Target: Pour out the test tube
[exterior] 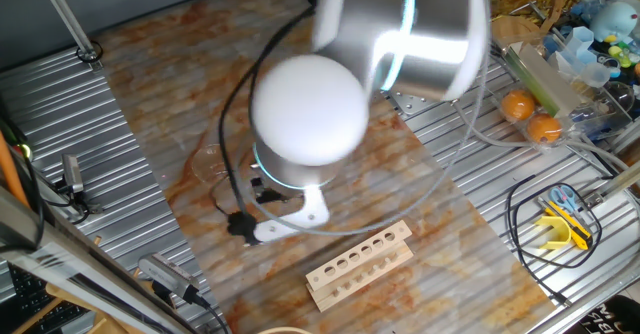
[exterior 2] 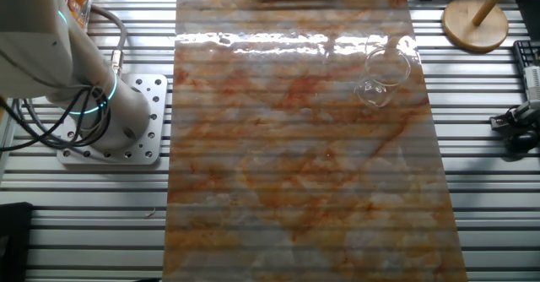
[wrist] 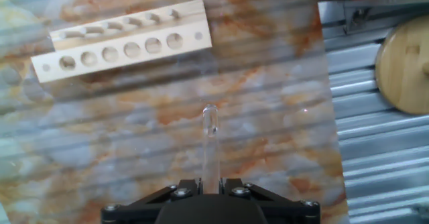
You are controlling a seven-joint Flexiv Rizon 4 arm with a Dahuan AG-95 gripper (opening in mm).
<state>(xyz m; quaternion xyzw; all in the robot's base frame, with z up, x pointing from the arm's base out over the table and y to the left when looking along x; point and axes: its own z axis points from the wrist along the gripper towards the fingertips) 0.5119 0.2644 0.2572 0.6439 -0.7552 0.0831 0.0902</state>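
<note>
test tube [wrist: 210,140] in gripper [wrist: 210,186]

The table top [exterior 2: 295,147] wears a marbled sheet, orange and rust veins running through grey-white, with pale bands of glare. Either side of it lies ribbed silver metal [exterior 2: 489,206]. Ahead of the black gripper [wrist: 211,184], the test tube [wrist: 210,140] is clear and colourless, the marbling showing through it. Beyond its tip and to the left sits the pale wooden rack [wrist: 120,43], blond with darker holes. The arm [exterior: 310,109] is glossy white and silver with a glowing cyan ring. Two oranges [exterior: 530,116] glow bright beside a yellow tool [exterior: 565,229].
</note>
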